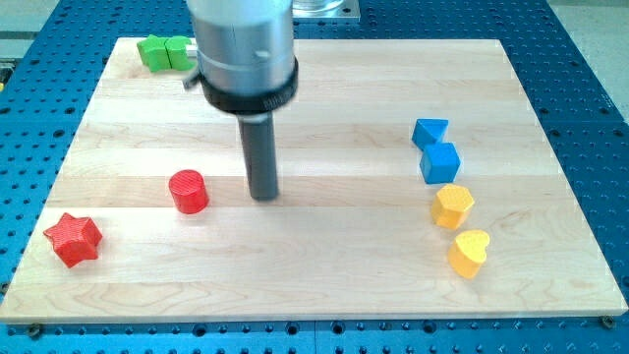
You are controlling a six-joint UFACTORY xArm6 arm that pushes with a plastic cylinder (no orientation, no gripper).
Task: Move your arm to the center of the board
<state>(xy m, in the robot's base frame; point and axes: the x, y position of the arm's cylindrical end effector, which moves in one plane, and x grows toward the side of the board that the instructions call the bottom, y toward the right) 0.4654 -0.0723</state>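
My tip [263, 197] rests on the wooden board [324, 265], left of the board's middle. A red cylinder [188, 191] stands just to the tip's left, apart from it. A red star [74, 238] lies near the board's lower left corner. At the view's right, a blue block [429, 132] touches a blue cube [440, 162], with a yellow hexagon-like block [453, 206] and a yellow heart [470, 252] below them. Two green blocks [163, 51] sit at the top left, partly hidden behind the arm's grey body [244, 49].
The board lies on a blue perforated table [590, 79] that surrounds it on all sides.
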